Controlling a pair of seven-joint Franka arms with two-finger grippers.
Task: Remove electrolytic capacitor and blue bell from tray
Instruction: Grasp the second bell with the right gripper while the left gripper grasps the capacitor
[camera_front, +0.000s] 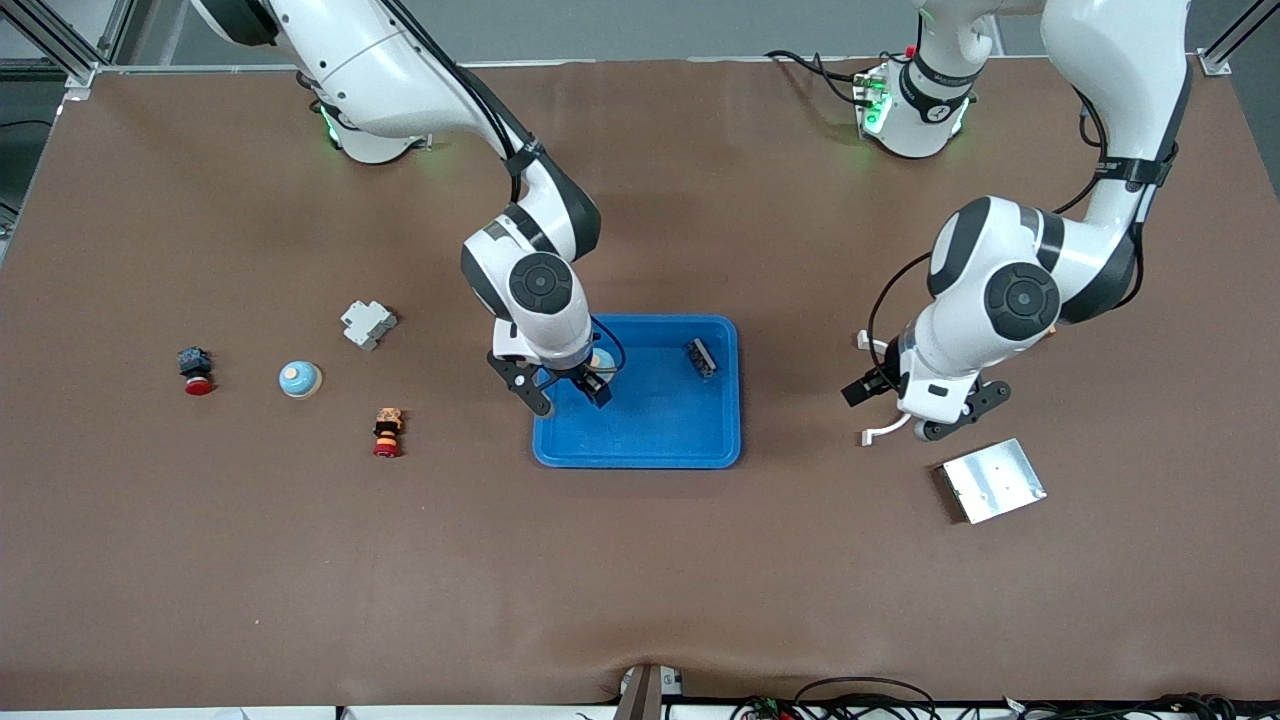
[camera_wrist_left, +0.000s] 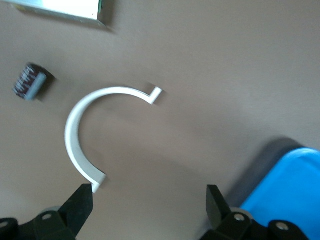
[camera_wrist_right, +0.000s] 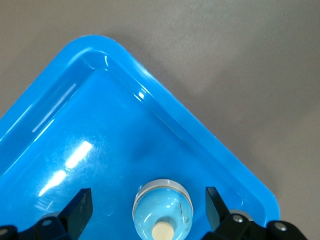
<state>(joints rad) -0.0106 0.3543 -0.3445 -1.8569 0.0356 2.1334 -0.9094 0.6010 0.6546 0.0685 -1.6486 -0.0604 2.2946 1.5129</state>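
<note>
A light blue bell (camera_wrist_right: 162, 210) with a cream knob rests on the floor of the blue tray (camera_front: 640, 445), near the tray's corner toward the right arm's end. My right gripper (camera_front: 570, 392) (camera_wrist_right: 147, 192) is open and hangs low over the bell, one finger on each side and clear of it. A small black ribbed block (camera_front: 700, 357) lies in the tray toward the left arm's end. My left gripper (camera_front: 915, 415) (camera_wrist_left: 150, 188) is open and empty over bare table beside the tray, with a white curved strip (camera_wrist_left: 75, 132) well below its fingers.
A second bell (camera_front: 300, 379), a grey block (camera_front: 367, 323), a black-and-red button (camera_front: 197, 372) and an orange-and-red button (camera_front: 387, 432) lie toward the right arm's end. A silver plate (camera_front: 993, 480) lies near the left gripper. A small dark cylinder (camera_wrist_left: 31, 82) lies near the plate.
</note>
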